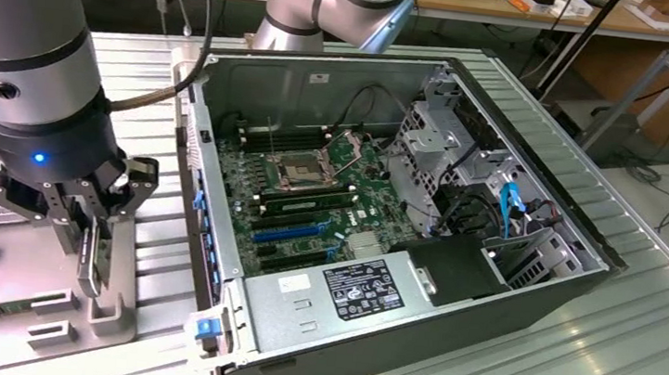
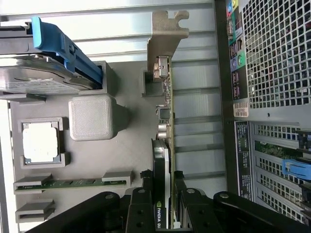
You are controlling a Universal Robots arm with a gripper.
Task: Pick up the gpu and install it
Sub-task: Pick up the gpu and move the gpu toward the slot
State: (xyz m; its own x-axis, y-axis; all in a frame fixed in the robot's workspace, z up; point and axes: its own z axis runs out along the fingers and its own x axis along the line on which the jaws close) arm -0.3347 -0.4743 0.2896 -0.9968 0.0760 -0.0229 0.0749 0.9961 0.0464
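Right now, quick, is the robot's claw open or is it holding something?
Gripper: opening around the gpu, one finger on each side; the card stands on edge in the gray tray.

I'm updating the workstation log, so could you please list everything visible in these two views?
computer case: one, black, open, centre of exterior view
motherboard: one, green, inside the case
power supply: one, silver, inside the case
table: one, silver metal, under everything
parts tray: one, grey, beside the case
gpu: one, black with silver bracket, on edge in the tray
hard drive: one, silver with blue carrier, in the tray
processor: one, silver, in a tray pocket
memory stick: one, green, in a tray slot
arm: one, grey and black, above the tray
gripper: one, black, opening around the gpu
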